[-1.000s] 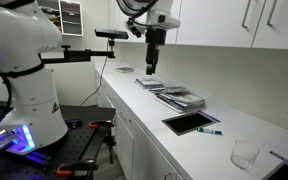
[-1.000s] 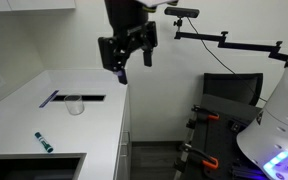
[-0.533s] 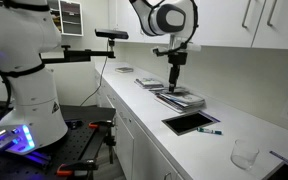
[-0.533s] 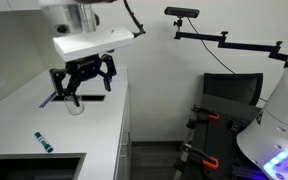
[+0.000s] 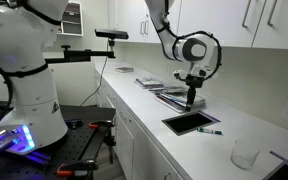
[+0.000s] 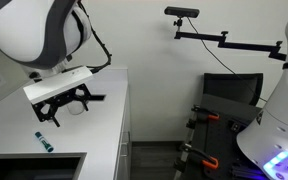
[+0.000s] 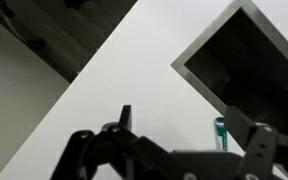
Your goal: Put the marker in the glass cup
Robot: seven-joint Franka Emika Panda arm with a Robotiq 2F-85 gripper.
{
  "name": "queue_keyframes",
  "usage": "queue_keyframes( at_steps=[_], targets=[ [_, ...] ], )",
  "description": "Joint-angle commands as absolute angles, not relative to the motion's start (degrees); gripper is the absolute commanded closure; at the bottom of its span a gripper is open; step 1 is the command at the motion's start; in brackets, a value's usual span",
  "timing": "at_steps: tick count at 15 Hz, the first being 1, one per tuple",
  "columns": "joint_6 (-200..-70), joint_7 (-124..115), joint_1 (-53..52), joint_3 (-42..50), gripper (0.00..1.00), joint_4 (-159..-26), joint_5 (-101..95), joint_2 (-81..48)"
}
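The green marker (image 5: 210, 131) lies flat on the white counter beside the black tray; it also shows in an exterior view (image 6: 44, 142) and in the wrist view (image 7: 221, 133). The glass cup (image 5: 245, 153) stands upright further along the counter; in an exterior view (image 6: 75, 106) the arm partly hides it. My gripper (image 5: 191, 101) (image 6: 55, 112) hangs over the counter near the tray, above and short of the marker. In the wrist view its fingers (image 7: 189, 138) are spread wide with nothing between them; the marker lies close to the right finger.
A flat black rectangular tray (image 5: 191, 122) is set in the counter next to the marker and fills the wrist view's upper right (image 7: 254, 60). Booklets (image 5: 179, 97) lie behind the gripper. The counter's front edge (image 7: 94, 60) drops to dark floor.
The arm has swung along the counter from the booklets end towards the tray and marker, and has come down lower. The marker and cup have not moved.
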State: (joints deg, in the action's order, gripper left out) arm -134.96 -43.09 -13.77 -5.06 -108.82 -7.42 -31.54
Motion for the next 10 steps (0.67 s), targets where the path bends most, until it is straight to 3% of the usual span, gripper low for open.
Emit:
queue_keyframes(
  at_steps=[1,10],
  targets=[
    [-134.4,-42.1,-15.9,-2.9,0.0,-108.2,-5.9,-31.7],
    [-139.8,-33.3,-14.4,-3.5,0.0,-98.5,0.0,-41.9]
  ],
)
